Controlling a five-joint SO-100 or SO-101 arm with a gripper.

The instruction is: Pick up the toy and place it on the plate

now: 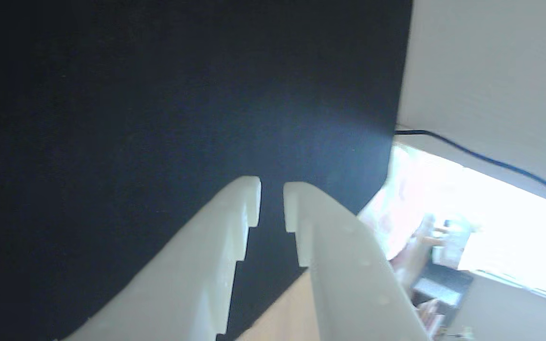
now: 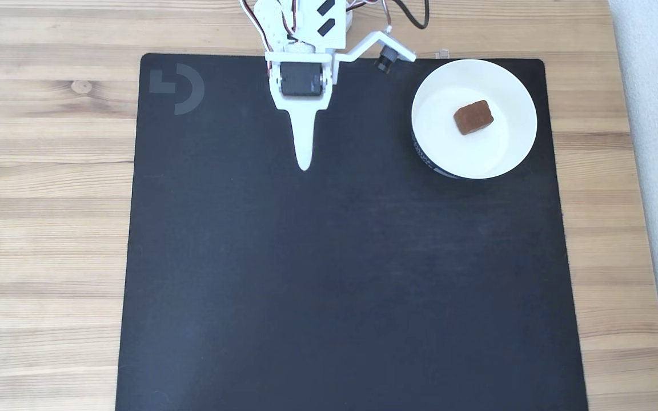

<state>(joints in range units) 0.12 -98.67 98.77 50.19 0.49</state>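
Observation:
The toy [image 2: 473, 117], a small reddish-brown block, lies near the middle of the white plate [image 2: 513, 85] at the mat's upper right in the fixed view. My gripper [image 2: 304, 165] hangs over the upper middle of the mat, well left of the plate and apart from it. In the wrist view the two white fingers of the gripper [image 1: 272, 187] point at bare black mat. Only a narrow slit separates them and they hold nothing.
A large black mat [image 2: 334, 257] covers the wooden table [image 2: 43, 200]. The arm's base and cables sit at the top edge. A pale wall runs along the right side, and a blue cable [image 1: 491, 161] crosses the wrist view there.

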